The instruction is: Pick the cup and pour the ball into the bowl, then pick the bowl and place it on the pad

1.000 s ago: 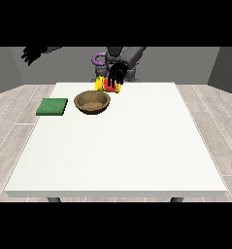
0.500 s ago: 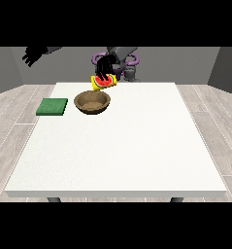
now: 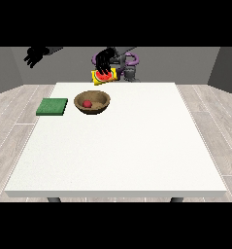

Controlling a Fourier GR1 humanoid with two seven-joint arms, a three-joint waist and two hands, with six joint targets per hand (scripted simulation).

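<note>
You saw two robot hands above the far part of the desk (image 3: 117, 146).

1. Robot hand at the view's right (image 3: 104, 61): it was raised above the far edge of the desk with its fingers curled down over the cup (image 3: 103, 77). The cup was yellow with a red face turned toward the camera, and it sat tipped in the grasp, clear of the desk surface. You could class this robot hand as closed around the cup; the exact finger layout was too small to read.

2. Robot hand at the view's left (image 3: 35, 55): it hung well off to the side, beyond the desk's left far corner and apart from every object. It held nothing and touched nothing. Its fingers showed as dark stubs pointing down, and you could not tell how far they were spread.

3. Bowl (image 3: 92, 102): the brown bowl stood upright on the desk, below the cup-holding robot hand and nearer the camera, not touching it.

4. Ball (image 3: 88, 103): the red ball lay inside the bowl, on its floor, below and slightly left of the held cup.

5. Pad (image 3: 52, 106): the green pad lay flat on the desk just beside the bowl, on the side toward the idle robot hand, with a narrow strip of bare desk between pad and bowl.
</note>
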